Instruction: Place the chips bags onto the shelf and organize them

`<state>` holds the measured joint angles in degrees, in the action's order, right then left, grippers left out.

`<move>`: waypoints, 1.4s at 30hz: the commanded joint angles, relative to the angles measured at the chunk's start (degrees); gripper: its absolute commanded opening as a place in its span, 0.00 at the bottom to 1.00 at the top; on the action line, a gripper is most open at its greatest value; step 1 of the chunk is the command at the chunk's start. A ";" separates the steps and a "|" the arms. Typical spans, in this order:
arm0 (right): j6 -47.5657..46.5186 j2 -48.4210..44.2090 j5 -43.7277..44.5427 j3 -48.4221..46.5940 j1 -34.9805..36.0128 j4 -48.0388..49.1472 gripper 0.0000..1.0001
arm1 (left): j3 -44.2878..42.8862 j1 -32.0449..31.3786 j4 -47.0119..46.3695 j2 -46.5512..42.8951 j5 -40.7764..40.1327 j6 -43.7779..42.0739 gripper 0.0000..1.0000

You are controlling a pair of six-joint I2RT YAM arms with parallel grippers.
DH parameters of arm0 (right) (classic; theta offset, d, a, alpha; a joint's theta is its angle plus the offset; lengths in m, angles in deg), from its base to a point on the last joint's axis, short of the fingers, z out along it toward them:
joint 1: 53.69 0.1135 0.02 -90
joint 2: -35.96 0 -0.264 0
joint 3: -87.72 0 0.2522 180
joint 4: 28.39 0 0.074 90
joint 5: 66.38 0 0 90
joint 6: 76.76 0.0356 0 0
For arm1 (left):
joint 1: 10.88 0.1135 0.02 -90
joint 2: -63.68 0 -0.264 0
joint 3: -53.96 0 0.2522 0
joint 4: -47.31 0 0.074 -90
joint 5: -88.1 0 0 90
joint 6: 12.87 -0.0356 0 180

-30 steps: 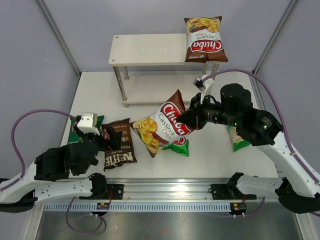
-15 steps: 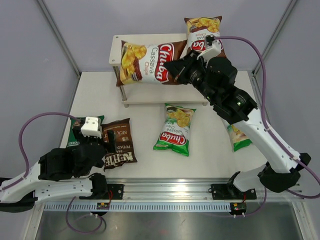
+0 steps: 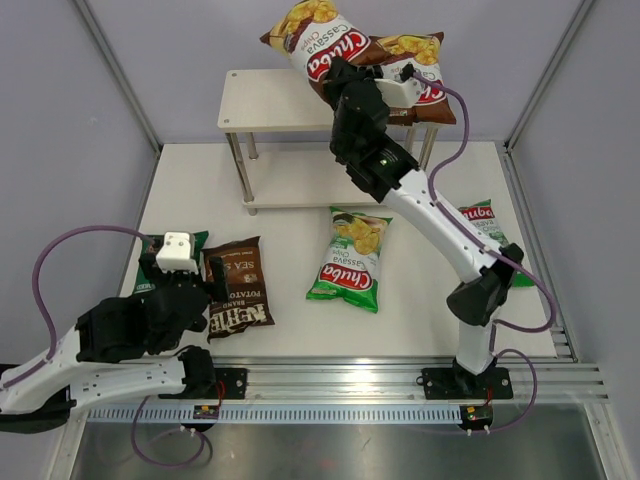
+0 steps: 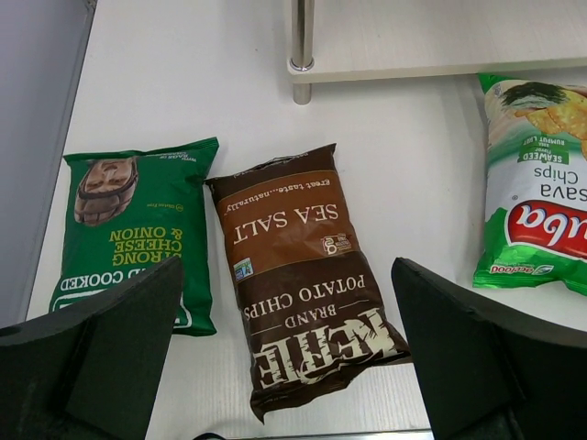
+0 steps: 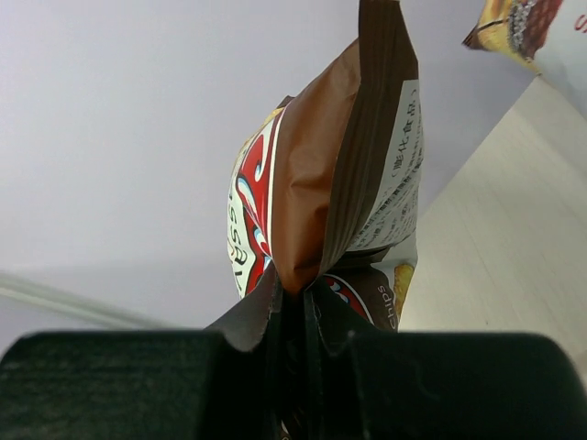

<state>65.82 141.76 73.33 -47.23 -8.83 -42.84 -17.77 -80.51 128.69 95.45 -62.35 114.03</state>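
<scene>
My right gripper (image 3: pixel 338 72) is shut on the bottom seam of a brown Chuba bag (image 3: pixel 315 40) and holds it up above the back of the shelf (image 3: pixel 270 100); the wrist view shows the bag (image 5: pixel 312 211) pinched between the fingers. A second brown Chuba bag (image 3: pixel 425 70) leans on the shelf's right end. A green Chuba bag (image 3: pixel 350 258) lies mid-table. The Kettle bag (image 3: pixel 238 285) and the dark green bag (image 3: pixel 160 255) lie at the left, under my open, empty left gripper (image 4: pixel 286 367). Another green bag (image 3: pixel 490 225) lies at the right.
The shelf's lower board (image 3: pixel 320 180) sits between silver legs (image 3: pixel 240 170). Grey walls enclose the table on three sides. A metal rail (image 3: pixel 340 385) runs along the near edge by the arm bases.
My right arm has swung the brown Chuba bag from over the middle of the table up and back, now high above the shelf's rear. The left arm has barely moved.
</scene>
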 commanded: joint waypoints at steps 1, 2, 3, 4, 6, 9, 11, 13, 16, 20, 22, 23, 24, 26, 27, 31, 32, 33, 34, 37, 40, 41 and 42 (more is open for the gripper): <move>5.95 5.28 16.27 -8.53 -0.21 7.81 0.00 | 0.41 0.63 -1.87 -2.05 -1.69 0.27 0.99; 5.78 7.73 17.68 -9.15 -0.21 9.03 0.00 | 0.41 0.72 -1.87 -2.58 -1.52 0.19 0.99; 5.17 8.89 19.96 -10.20 -0.21 12.00 0.00 | 0.67 0.72 -2.31 -3.11 -1.43 0.01 0.99; 3.86 10.03 20.94 -11.17 -0.21 12.98 0.00 | 0.67 0.72 -2.49 -3.55 -1.34 -0.08 0.99; 2.71 13.90 24.35 -15.28 0.05 13.87 0.00 | 0.85 0.72 -2.84 -4.87 -0.99 -0.43 0.99; -3.08 17.59 28.14 -17.24 0.75 20.94 0.00 | 0.93 0.81 -3.19 -6.10 -0.99 -0.69 0.99; -10.01 19.17 29.73 -16.37 1.63 27.20 0.00 | 1.02 0.81 -3.37 -6.37 -0.73 -0.87 0.99; -17.28 19.97 32.02 -15.57 2.51 35.55 0.02 | 1.11 0.81 -3.72 -6.46 -0.47 -1.22 0.99; -25.47 21.11 32.82 -15.22 3.30 44.53 0.13 | 1.20 0.81 -3.98 -5.84 -0.11 -1.75 0.99; -27.88 20.42 32.82 -13.73 4.97 47.97 0.24 | 1.02 0.81 -3.81 -5.75 -0.11 -1.58 0.99; -27.10 19.54 32.47 -12.15 5.41 47.89 0.25 | 1.02 0.81 -3.72 -6.28 -0.11 -1.31 0.99; -26.91 19.19 32.29 -11.54 5.59 47.89 0.25 | 1.02 0.81 -3.46 -6.54 -0.11 -1.22 0.99; -26.65 18.83 32.46 -9.96 6.20 47.89 0.25 | 0.94 0.89 -3.54 -6.89 -0.11 -1.22 0.99; -24.81 17.69 32.46 -8.46 6.47 47.62 0.27 | 0.93 0.89 -3.45 -8.12 -0.29 -0.87 0.99; -24.63 17.60 32.64 -7.84 6.90 47.45 0.30 | 1.02 0.89 -3.37 -8.56 -0.29 -0.78 0.99; -25.07 15.68 32.55 -6.08 7.52 47.97 0.34 | 1.20 0.89 -3.72 -10.93 -0.37 -0.69 0.99; -25.33 15.06 32.46 -5.47 7.52 48.06 0.36 | 1.29 0.89 -3.89 -11.64 -0.37 -0.87 0.99; -25.42 14.53 32.64 -4.25 7.52 48.06 0.38 | 1.37 0.89 -4.15 -11.99 -0.29 -1.04 0.99; -25.59 13.13 32.55 -3.45 7.43 48.24 0.40 | 1.37 0.89 -4.07 -12.08 -0.29 -1.05 0.99; -27.17 10.15 31.85 -0.20 7.35 49.38 0.46 | 1.37 0.89 -4.25 -11.91 -0.20 -1.13 0.99; -26.91 6.54 29.92 3.84 7.17 49.38 0.55 | 1.37 0.89 -4.16 -11.03 -0.11 -1.22 0.99; -26.65 5.57 28.70 5.94 7.17 48.42 0.57 | 1.37 0.89 -4.07 -10.85 -0.20 -1.22 0.99; -25.61 4.60 28.25 7.09 7.08 47.37 0.59 | 1.29 0.98 -3.90 -10.68 -0.20 -1.13 0.99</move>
<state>39.81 152.62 101.77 -42.66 -1.93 3.02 -16.61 -79.79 127.03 83.71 -61.93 112.74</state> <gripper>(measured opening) 0.574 0.988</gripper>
